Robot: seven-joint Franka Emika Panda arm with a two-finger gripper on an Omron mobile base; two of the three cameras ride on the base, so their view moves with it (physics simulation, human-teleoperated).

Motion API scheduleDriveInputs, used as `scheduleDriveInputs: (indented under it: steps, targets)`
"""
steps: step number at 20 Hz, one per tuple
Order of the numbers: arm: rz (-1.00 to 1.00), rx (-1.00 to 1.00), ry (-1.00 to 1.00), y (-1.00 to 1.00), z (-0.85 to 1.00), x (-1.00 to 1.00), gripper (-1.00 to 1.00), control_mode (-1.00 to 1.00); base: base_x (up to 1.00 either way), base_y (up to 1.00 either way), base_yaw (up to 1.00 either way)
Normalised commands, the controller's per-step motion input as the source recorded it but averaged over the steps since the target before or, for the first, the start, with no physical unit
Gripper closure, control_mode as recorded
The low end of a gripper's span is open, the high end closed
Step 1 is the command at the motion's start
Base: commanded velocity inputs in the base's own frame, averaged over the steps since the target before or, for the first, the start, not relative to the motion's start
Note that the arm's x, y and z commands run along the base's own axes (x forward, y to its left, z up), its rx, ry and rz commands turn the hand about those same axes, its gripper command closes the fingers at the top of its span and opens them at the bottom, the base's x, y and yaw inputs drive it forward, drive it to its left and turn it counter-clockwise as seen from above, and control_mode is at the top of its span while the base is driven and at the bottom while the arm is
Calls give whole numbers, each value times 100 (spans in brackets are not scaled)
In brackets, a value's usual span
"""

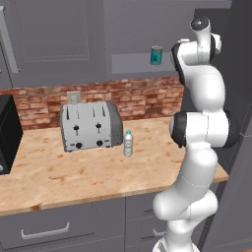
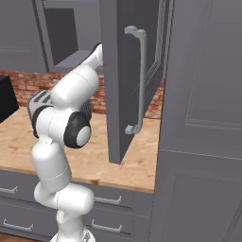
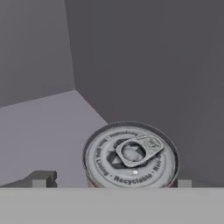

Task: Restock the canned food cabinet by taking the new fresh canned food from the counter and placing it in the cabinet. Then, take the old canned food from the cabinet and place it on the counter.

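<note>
A long light wooden worktop [image 1: 98, 172] with orange-brown grain runs across the left base view, backed by a red brick wall [image 1: 138, 101] and carried on grey drawer fronts [image 1: 49, 229] with pale handles. On it stand a silver toaster [image 1: 91, 125] towards the far side and, just to its right, a small clear water bottle [image 1: 128, 143] with a blue cap; a black appliance [image 1: 9, 133] sits at the far left edge. Above the brick hangs the matte grey cabinet [image 1: 59, 34], and on its flat shelf board [image 1: 133, 63], up to the right, the teal-blue can [image 1: 156, 55] stands upright, just left of the white arm [image 1: 199, 142], which reaches up into that opening. In the right base view the cabinet's open door [image 2: 127, 80], with a long grey handle [image 2: 137, 80], hangs over the worktop and hides the arm's end; a tall grey unit [image 2: 203, 123] fills the right. In the hand view a can with a grey pull-tab lid [image 3: 131, 155] and a trace of red at its rim stands on the grey shelf near the inner corner of the cabinet, between the two fingertips [image 3: 41, 178] of the hand [image 3: 111, 181], which is spread wide and holds nothing.
</note>
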Motion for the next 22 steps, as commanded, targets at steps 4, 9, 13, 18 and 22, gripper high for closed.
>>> scheduleDriveInputs:
  steps: [4,9,13,18,22]
  targets:
    - [-1,-3,0,-11,-14,6,-100,-100,0,0,0]
    - [-3,-2,0,-9,-10,0,100,-100,0,0,0]
    - [0,0,0,0,0,0,100,-100,0,0,0]
    - [0,0,0,1,0,-32,100,-100,0,0,0]
    - [0,0,-7,28,7,-72,100,-100,0,0,0]
